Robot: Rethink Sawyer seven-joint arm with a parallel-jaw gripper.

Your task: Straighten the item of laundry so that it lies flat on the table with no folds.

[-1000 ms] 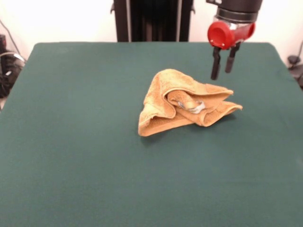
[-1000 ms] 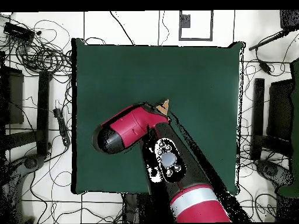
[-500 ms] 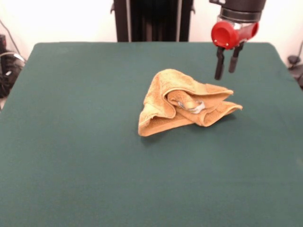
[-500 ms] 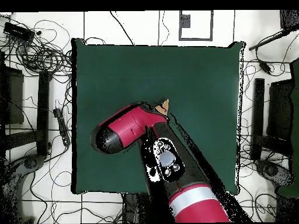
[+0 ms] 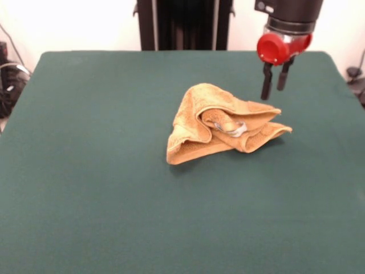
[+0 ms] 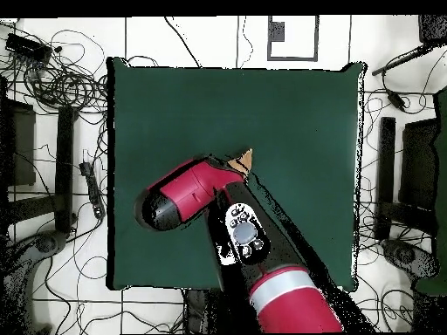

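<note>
Towel straightening has not begun: the gripper [image 5: 274, 90] hangs clear of the cloth with its two dark fingers [image 5: 266, 88] slightly apart and nothing between them. It sits above and just behind the bundle's right-hand end in the front view, not touching it.

The golden-orange terry towel [image 5: 222, 123] lies near the middle of the green table [image 5: 85, 171], well apart from every edge. It is crumpled into a rough triangle, several layers rolled over one another, with a small grey tag [image 5: 238, 130] showing in the central fold and a pointed corner [image 5: 285, 130] jutting out at the right.

Judgement on handling: the cloth looks soft, light and limp. It should drape from any pinch and drag on the felt-like cover, not slide freely. The jutting corner, or the thick rolled edge along the front, looks the soundest place to take hold, since a pinch in the middle would likely lift several layers together.

Hidden: the overhead view shows only a small tan tip [image 6: 245, 160] of the towel; the arm [image 6: 188, 194] covers the remainder and the gripper too. Which corners are tucked under cannot be told.
</note>
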